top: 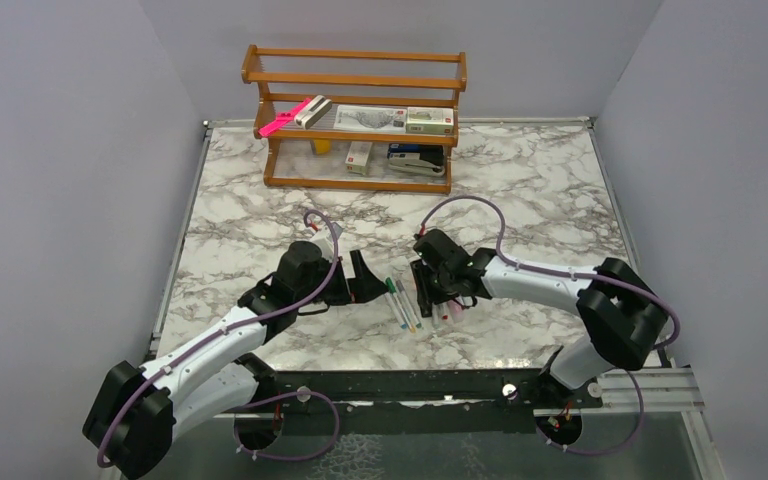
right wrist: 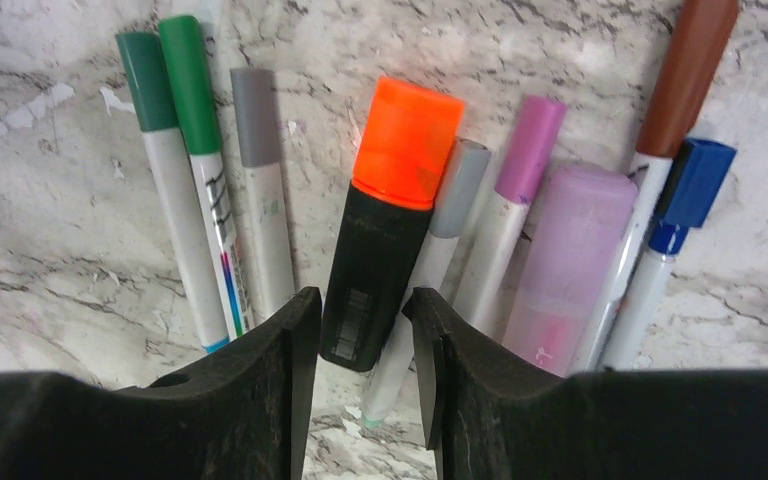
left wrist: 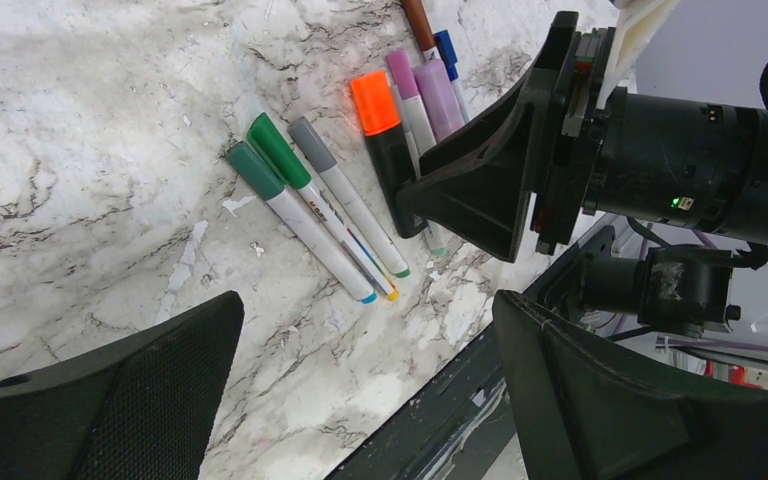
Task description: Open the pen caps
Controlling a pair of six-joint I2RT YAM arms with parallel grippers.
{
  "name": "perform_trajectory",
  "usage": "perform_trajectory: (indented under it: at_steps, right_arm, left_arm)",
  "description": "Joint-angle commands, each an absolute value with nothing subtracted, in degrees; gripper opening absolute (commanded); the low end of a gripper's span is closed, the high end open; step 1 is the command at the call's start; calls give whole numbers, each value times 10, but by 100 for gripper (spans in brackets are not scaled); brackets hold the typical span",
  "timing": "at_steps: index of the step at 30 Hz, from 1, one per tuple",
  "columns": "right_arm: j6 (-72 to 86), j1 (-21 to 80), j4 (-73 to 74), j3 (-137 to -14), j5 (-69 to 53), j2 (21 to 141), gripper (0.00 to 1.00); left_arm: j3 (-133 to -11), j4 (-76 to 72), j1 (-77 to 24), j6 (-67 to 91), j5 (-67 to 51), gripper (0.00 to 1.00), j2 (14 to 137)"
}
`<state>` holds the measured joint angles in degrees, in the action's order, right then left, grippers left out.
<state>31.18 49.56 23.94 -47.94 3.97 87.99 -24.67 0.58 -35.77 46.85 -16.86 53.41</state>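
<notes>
The orange cap (right wrist: 407, 140) sits fully home on the black highlighter (right wrist: 375, 270), which lies flat on the desk (top: 260, 200) in the middle of a row of pens, toward the near edge and between my two arms, caps pointing far. To its left lie two markers with green caps (right wrist: 190, 80) and one with a grey cap (right wrist: 253, 115). To its right, a second grey-capped marker lies against its barrel, then come two lilac caps (right wrist: 532, 145), a dark red cap (right wrist: 695, 70) and a blue cap (right wrist: 695, 180). Every cap I can see is on its pen, so I judge the task hardly begun; the step in hand is taking hold of the highlighter. My right tool (right wrist: 362, 305) is down over the near end of the barrel, one finger on each side, the gap about as wide as the barrel itself. Whether it is already pinching or only flanking, I cannot tell. My left tool (left wrist: 367, 300) hovers just left of the row, spread wide with nothing in it. Next I would want a firm clamp on the barrel and a lift clear of the row without dragging the marker that leans on it. Then the left tool should close on the orange cap alone and pull straight along the barrel. The wooden rack (top: 355, 110) at the far edge stands well apart.
</notes>
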Motion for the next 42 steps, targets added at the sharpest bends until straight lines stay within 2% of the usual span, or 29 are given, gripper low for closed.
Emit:
perform_trajectory:
  at_steps: [1,7,11,20,21,24,29,37,42]
  right_arm:
    - [305,504,244,-505,50,936,40]
    - [305,504,247,-520,50,960,38]
    - [304,505,256,-522,63,979,30]
    - [295,508,282,-528,96,1002,30]
    - [295,509,281,-524,97,1001,28]
    - [294,509,278,-512,97,990,14]
    - [286,509,284,-507,100,951,2]
    - [263,509,307,-540,66,862,1]
    - [257,508,297,-552,-5,824,1]
  left_arm:
    - [-256,12,-362,464,-175,99,534]
    - [-264,28,-362,461,-157,99,522]
    - [-255,25,-362,464,-153,99,514]
    - [-259,23,-362,461,-157,99,528]
    - [-259,22,-362,461,-158,99,530]
    - [-258,20,-362,459,-157,99,534]
    - [-259,16,-362,459,-160,99,540]
    - [-273,11,-362,460,-170,99,547]
    - [-254,-75,-362,494,-203,99,548]
